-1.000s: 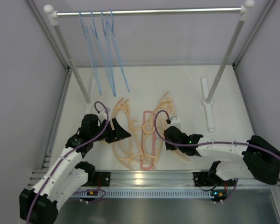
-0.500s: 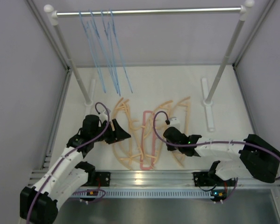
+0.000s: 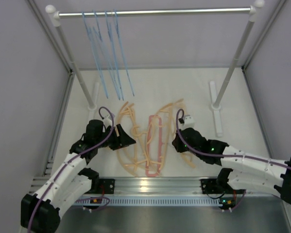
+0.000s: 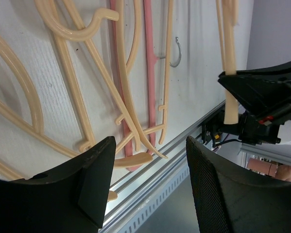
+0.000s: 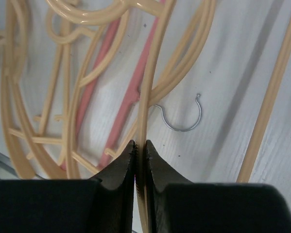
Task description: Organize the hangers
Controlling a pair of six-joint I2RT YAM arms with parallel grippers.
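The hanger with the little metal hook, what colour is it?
The hanger is pink-red, seen best in the right wrist view.

I find nothing I can read in any of my three views: no words, labels, brand marks or numbers. The nearest thing to a sign is a small green light (image 3: pixel 212 143) on the black-and-white right arm (image 3: pixel 242 162), plus tiny coloured lights on the base electronics (image 3: pixel 226 200), all without lettering.

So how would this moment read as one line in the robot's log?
right gripper: shut on peach hanger | left gripper: open, empty, over pile | rail: four blue wire hangers hung
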